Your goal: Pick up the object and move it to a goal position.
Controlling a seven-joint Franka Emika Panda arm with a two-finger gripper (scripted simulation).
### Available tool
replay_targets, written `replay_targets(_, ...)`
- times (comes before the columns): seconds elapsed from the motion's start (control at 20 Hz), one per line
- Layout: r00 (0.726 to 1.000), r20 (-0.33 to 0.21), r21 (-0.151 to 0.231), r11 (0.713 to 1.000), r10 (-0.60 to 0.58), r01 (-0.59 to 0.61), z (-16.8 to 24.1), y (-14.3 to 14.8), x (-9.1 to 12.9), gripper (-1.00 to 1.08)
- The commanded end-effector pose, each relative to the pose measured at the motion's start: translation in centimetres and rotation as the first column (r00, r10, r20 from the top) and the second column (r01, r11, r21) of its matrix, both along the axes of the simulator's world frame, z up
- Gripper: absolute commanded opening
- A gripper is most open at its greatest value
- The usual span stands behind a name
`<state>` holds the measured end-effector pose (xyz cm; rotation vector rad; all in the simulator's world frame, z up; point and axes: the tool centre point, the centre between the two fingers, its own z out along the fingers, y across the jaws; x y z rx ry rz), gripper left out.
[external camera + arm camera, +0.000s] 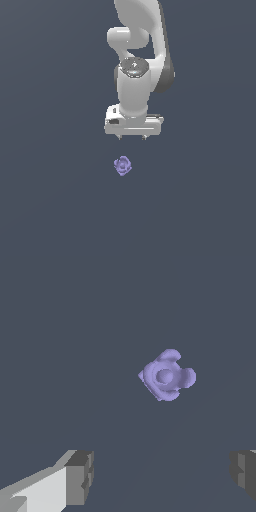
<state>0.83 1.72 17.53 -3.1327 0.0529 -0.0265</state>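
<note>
So the white arm (142, 45) comes down from the top edge of the exterior view, wrist pointed straight down, with the gripper (133, 136) hanging over the flat dark grey surface (50, 200). Its jaws are spread wide; in the wrist view the two fingertips (80, 476) sit far apart with nothing between them, so it's holding nothing. The little lavender knobbly object (122, 166) lies on the surface near the middle, clear of the gripper and a touch toward the exterior view's left of its centre. In the wrist view the object (166, 376) sits ahead of the fingers, not between them. Plain bare surface runs out to every edge around it, with open room on all sides.
</note>
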Motion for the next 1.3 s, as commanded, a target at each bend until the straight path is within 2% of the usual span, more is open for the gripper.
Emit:
replay_targets(0.0,1.0,0.0,0.0,1.0,0.0,0.0,0.0,0.0,0.0,1.0)
replay_targets(0.45,0.998,0.012,-0.022,0.998,0.063,-0.063,0.4,0.4,0.0,1.0)
replay_targets(0.85,0.997,0.011,-0.022,0.997,0.075,-0.075,0.3,0.4,0.1,1.0)
replay_targets(1.25,0.988,0.005,-0.026,0.987,0.157,-0.157,-0.8,-0.2,1.0,1.0)
